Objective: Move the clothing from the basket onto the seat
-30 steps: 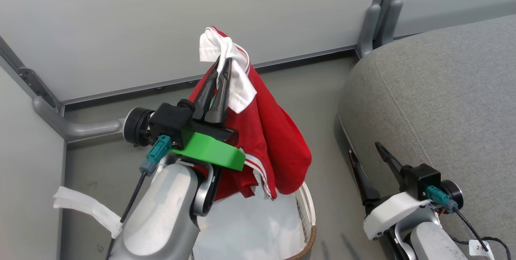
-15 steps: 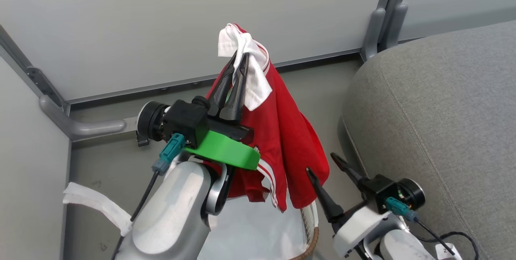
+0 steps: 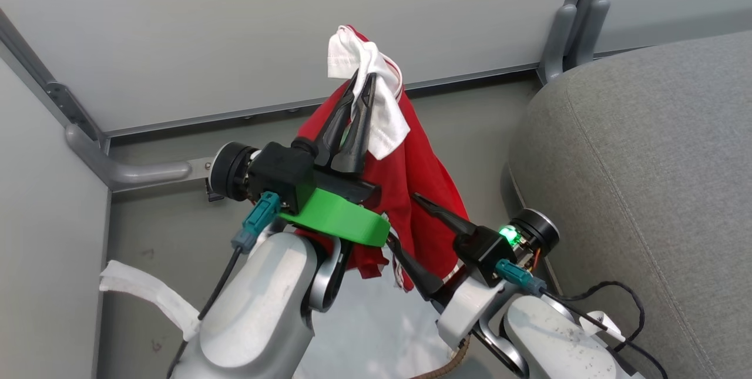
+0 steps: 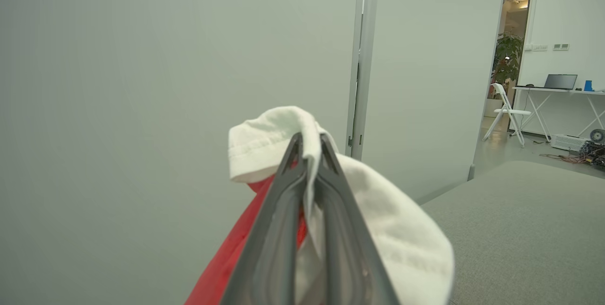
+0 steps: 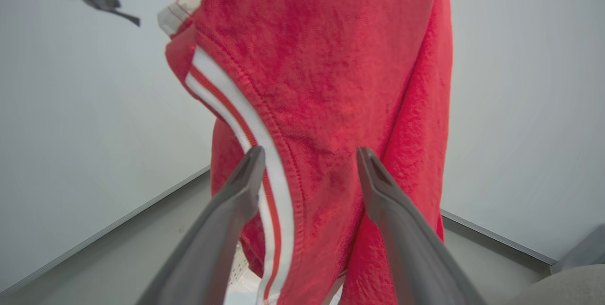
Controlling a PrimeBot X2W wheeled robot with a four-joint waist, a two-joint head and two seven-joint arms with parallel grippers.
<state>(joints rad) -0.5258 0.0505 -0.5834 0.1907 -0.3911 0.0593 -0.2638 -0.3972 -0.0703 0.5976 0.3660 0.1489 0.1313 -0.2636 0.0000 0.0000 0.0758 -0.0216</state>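
Pale grey partition walls (image 3: pixel 235 26) with metal posts enclose a corner of smooth grey floor (image 3: pixel 158 232). Through an opening beyond them, the left wrist view shows a bright room with one white folding chair (image 4: pixel 508 111) and one laptop (image 4: pixel 560 81) on a table.

One large rounded seat in light grey fabric with a stitched seam (image 3: pixel 646 161) takes up the right side of the head view. One white plastic laundry basket with a brown woven rim (image 3: pixel 455 355) and a white liner stands on the floor to the seat's left, mostly hidden behind the arms.

One red basketball jersey with white trim and stripes (image 3: pixel 423 179) hangs in the air above the basket, beside the seat and apart from it.

There are two grippers. The left gripper (image 3: pixel 359 82) points upward, its two dark fingers pressed together on a bunch of the jersey's white inner fabric; the rest of the jersey drapes down from there. The right gripper (image 3: pixel 402 217) sits lower, at the jersey's hanging lower part, with its fingers spread wide and gripping nothing. In the right wrist view the red cloth and its white striped edge hang between those fingers; whether they touch it cannot be told.
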